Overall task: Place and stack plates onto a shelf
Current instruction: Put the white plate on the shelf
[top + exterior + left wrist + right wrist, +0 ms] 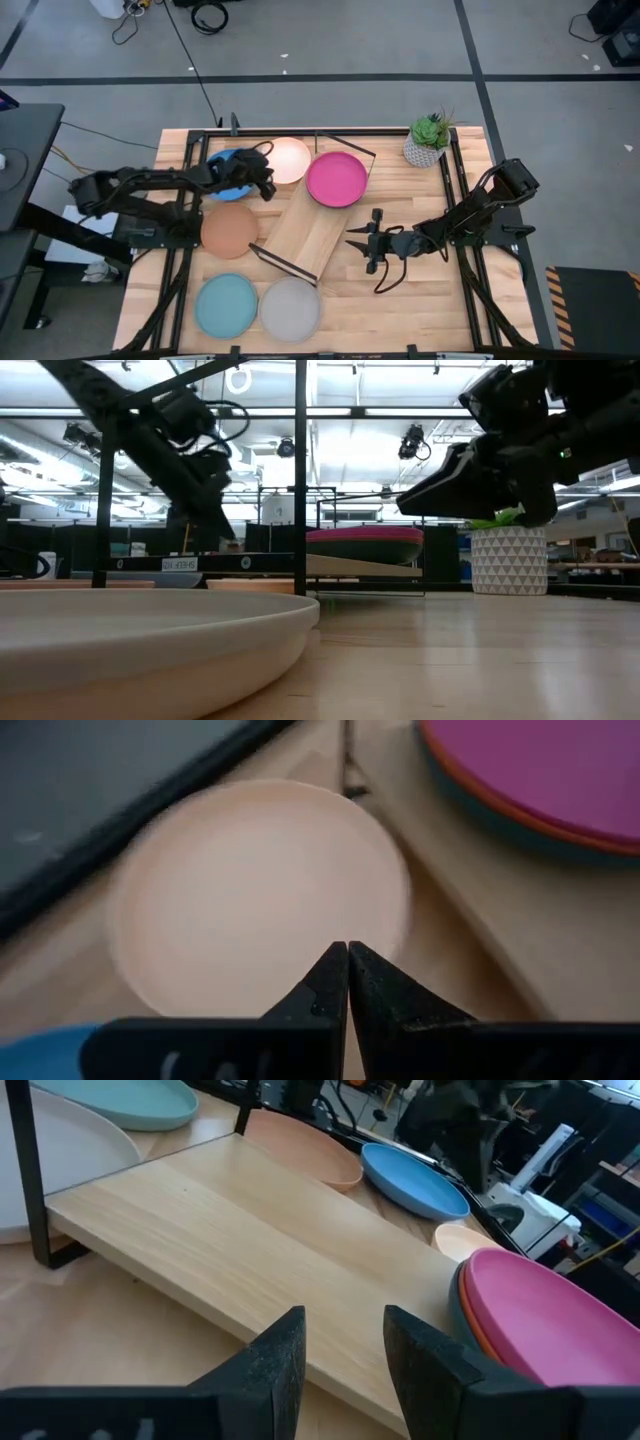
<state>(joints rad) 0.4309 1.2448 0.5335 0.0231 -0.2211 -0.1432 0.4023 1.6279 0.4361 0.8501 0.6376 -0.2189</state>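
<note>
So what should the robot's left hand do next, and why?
Probably open its fingers and dip toward the cream plate. The left gripper is shut with nothing in it and points at that plate, which still lies on the table beside the shelf. The shelf holds one stack with the pink plate on top, and bare board beside it. The right gripper waits open near the shelf.

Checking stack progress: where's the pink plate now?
High view: the pink plate tops a stack at the shelf's far end, right of the cream plate.
</note>
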